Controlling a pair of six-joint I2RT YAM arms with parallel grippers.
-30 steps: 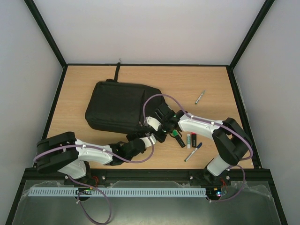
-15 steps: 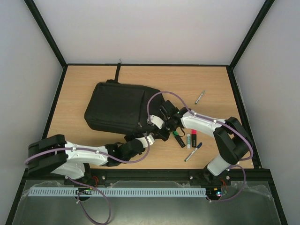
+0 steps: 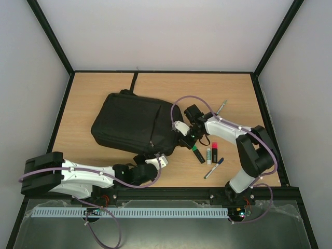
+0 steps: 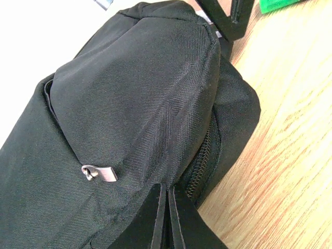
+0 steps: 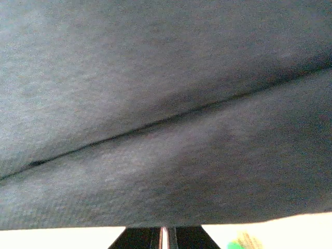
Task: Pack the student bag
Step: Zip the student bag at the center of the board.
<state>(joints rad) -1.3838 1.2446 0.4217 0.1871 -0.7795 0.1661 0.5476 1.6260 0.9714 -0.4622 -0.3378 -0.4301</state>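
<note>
The student bag (image 3: pixel 132 122), big, black and soft, lies left of the table's middle with its strap (image 3: pixel 134 82) pointing to the far edge. My left gripper (image 3: pixel 158 157) is at the bag's near edge. In the left wrist view its fingers (image 4: pixel 168 199) are pressed together on a crease of the bag (image 4: pixel 129 104), right beside the zipper (image 4: pixel 205 166) and close to a small metal tab (image 4: pixel 99 173). My right gripper (image 3: pixel 182 141) is at the bag's right corner. In the right wrist view the bag's cloth (image 5: pixel 166 114) fills the frame and covers the tips of the shut gripper (image 5: pixel 163 234).
Right of the bag lie a green highlighter (image 3: pixel 197 153), a white glue stick (image 3: pixel 209 154), a red and black stick (image 3: pixel 214 151) and a blue pen (image 3: pixel 213 168). A silver pen (image 3: pixel 221 107) lies farther back. Black frame rails edge the table.
The left gripper has closed and its arm has drawn back toward its base. The right gripper moved right and away. The bag turned slightly, its right corner shifting right.
</note>
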